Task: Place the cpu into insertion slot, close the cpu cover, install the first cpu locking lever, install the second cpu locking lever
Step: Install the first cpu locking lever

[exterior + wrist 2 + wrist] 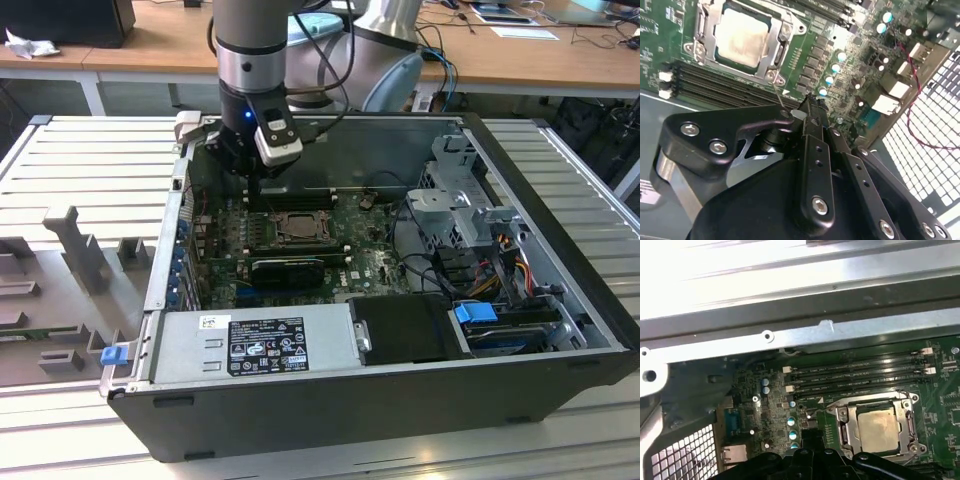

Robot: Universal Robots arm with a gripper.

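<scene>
The cpu (742, 40) lies flat in the insertion slot (275, 228), its silvery top showing through the window of the cpu cover (777, 47), which is folded down over it. In the first wrist view the cpu (880, 427) sits inside the same grey frame (844, 427). A thin wire locking lever (779, 92) rises from the socket's corner towards my gripper (810, 102). The black fingers look shut, with their tip right beside the lever's end. In the exterior view the gripper (255, 182) hangs just behind the socket, towards the exterior view's left.
Long black memory slots (855, 372) run beside the socket. The case's metal wall (790, 330) and perforated rear panel (925, 135) stand close by. A power supply (250, 345) fills the near side, with a drive cage (460, 200) and cables (500, 260) at the exterior view's right.
</scene>
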